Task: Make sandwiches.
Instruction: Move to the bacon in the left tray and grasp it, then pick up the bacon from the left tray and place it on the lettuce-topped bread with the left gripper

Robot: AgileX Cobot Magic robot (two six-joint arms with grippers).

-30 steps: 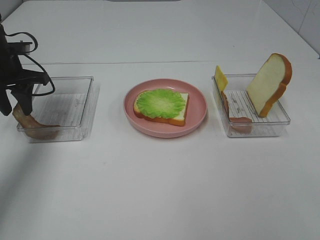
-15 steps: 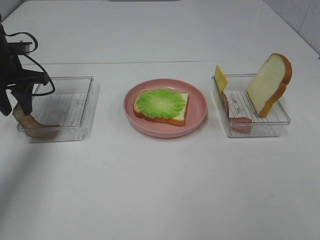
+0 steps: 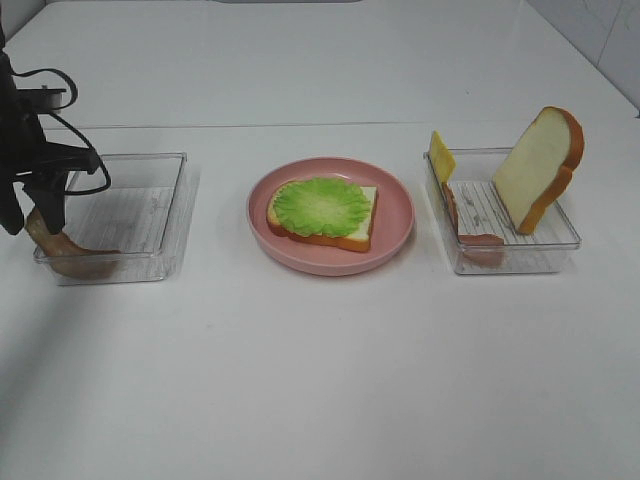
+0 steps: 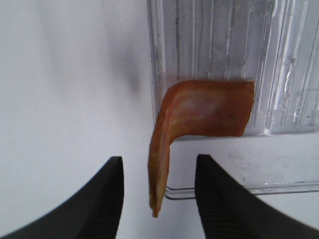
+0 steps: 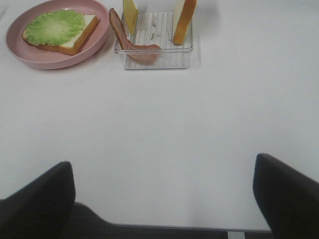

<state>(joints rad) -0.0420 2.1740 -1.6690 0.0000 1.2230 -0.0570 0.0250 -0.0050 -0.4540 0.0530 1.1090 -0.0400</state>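
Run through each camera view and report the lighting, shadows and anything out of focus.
Exterior high: soft, even light, a faint broad shadow on the table at lower left, thin shadow under the pink plate. Left wrist: bacon strip sharp, dark jaws soft-edged, pale glints on the clear tray ridges. Right wrist: near jaws blurred, bright table nearly featureless.

My left gripper (image 4: 158, 167) stands partly open, its two black fingers (image 4: 102, 199) a little apart. Between them, touching neither, hangs the free end of a brown bacon strip (image 4: 209, 109). The strip bends sharply: one part lies flat on the ribbed floor of a clear plastic tray (image 4: 279, 59), the other rises at the tray's rim toward me. The tray sits on a white table (image 4: 65, 74)
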